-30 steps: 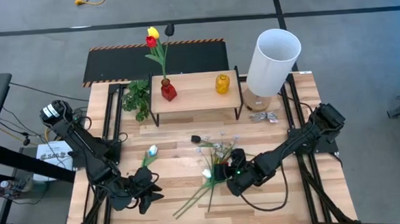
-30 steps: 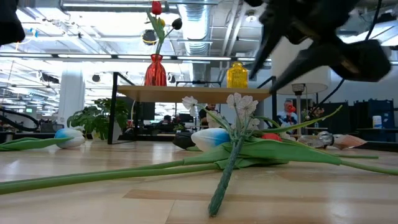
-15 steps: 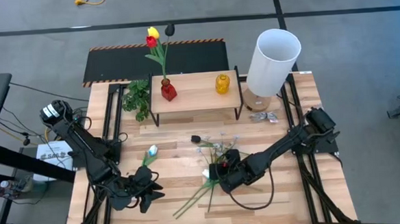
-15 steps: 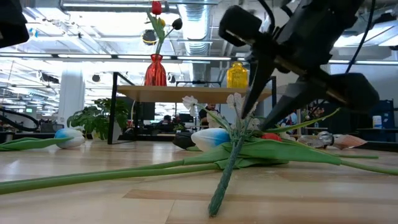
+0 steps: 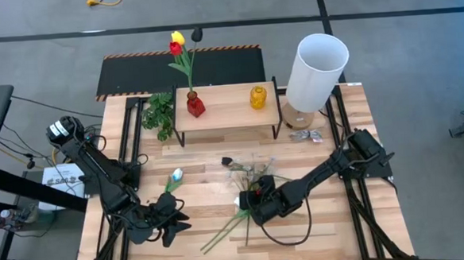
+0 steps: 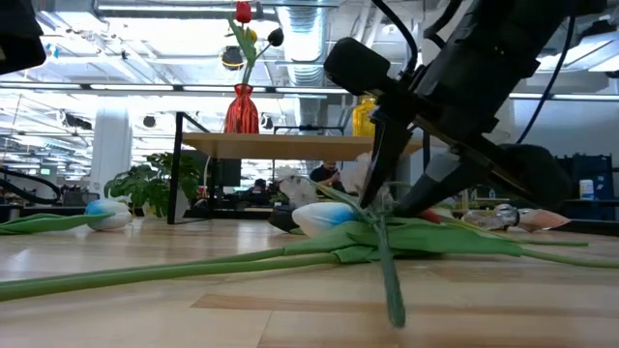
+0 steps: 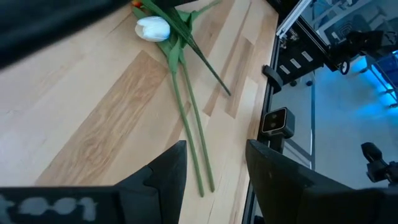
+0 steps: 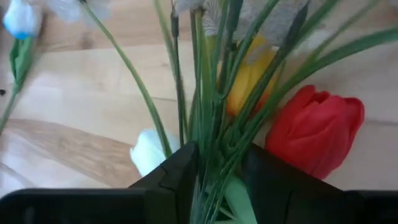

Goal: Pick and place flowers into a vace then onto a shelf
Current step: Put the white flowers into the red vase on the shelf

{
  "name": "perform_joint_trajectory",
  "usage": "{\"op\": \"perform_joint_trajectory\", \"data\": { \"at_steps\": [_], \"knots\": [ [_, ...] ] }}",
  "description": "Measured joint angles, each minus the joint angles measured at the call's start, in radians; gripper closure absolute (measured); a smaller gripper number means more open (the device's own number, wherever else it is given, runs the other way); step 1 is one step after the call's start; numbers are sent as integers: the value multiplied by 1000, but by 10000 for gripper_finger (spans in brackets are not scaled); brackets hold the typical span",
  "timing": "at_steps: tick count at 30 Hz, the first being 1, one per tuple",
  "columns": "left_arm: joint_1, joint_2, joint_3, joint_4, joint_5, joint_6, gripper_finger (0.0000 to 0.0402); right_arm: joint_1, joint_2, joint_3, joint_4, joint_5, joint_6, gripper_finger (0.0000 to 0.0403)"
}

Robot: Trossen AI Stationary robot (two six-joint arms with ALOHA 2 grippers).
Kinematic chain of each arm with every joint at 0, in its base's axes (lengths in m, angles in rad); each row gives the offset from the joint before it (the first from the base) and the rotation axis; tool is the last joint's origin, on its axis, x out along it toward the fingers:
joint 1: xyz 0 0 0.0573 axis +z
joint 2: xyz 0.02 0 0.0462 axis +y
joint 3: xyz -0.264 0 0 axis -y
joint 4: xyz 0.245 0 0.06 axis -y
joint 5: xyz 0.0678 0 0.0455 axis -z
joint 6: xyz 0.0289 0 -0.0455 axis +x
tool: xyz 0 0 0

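Dark and idle, the left gripper (image 5: 167,221) rests at the table's near-left corner, its two fingers (image 7: 163,174) spread with nothing between them. Just beyond it one white tulip (image 5: 175,176) lies alone on the slatted tabletop (image 5: 198,247). Farther back stands the shelf (image 5: 225,113), carrying two vases: a red vase (image 5: 195,106) holding three tulips, one red (image 5: 175,48), one yellow and one black (image 5: 178,37), and a yellow vase (image 5: 258,97) with no stems showing. At centre the right gripper (image 5: 254,204) pinches a bunch of flowers (image 8: 214,112) by the stems; its wrist view counts a white, a yellow and a red head (image 8: 317,134), while the blossom sprays blur at the frame edge.
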Motion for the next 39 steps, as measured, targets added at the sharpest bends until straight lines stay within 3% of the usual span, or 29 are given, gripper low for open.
{"op": "perform_joint_trajectory", "data": {
  "at_steps": [13, 23, 34, 39],
  "knots": [
    [0, 0, 0, 0, -9, -2, 248, 6, 0, 0, 45, 66, -124, 395],
    [0, 0, 0, 0, -32, -3, 248, 40, -11, 11, 47, 156, -157, 398],
    [0, 0, 0, 28, -33, 9, 248, 72, -26, 199, -84, 259, -358, 400],
    [-18, 0, 0, 110, -157, 76, 255, 95, -26, 340, -236, 292, -491, 401]
  ]
}}
